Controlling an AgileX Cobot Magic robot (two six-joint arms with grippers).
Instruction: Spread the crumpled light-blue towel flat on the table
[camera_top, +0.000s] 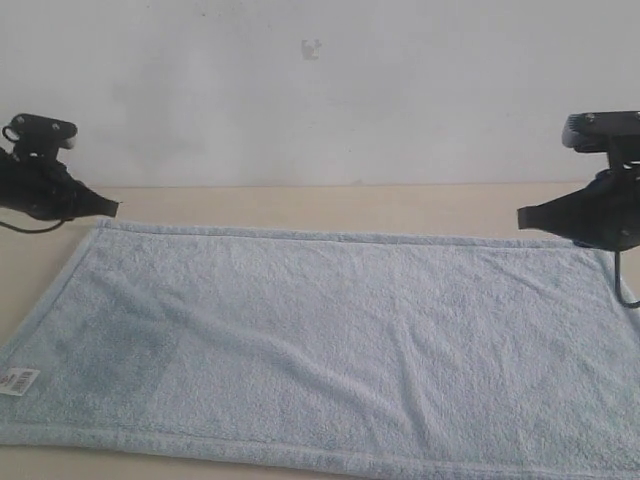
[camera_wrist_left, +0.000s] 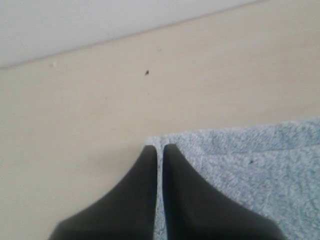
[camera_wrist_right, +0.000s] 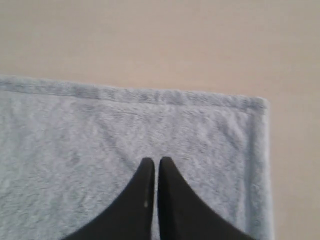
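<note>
Inspector: Towel (camera_top: 330, 340), front hem, closest to the lens in the exterior view. It lies opened out on the surface (camera_top: 300, 205), long side across. Pale blue, fluffy looped pile, a rolled hem all round. Soft ripples run slantwise through the middle, and one darker patch sits toward the left end.

Clerk: Anything only that view gives?

Inspector: Yes. A small white label (camera_top: 18, 381) at the near left corner. Neither wrist view has it. The towel's right end runs past the frame edge.

Clerk: And the wrist views?

Inspector: Close detail. Left wrist view: the left claw (camera_wrist_left: 160, 150), two smooth black tapered fingers pressed together, tips over a far corner of the towel. Bare beige wood-look surface lies around that corner, with one dark speck. Right wrist view: the right claw (camera_wrist_right: 156, 162), likewise pressed together, over the pile just inside the other far corner. The hem there turns a neat square angle.

Clerk: Gripping cloth?

Inspector: Neither is seen pinching any.
</note>
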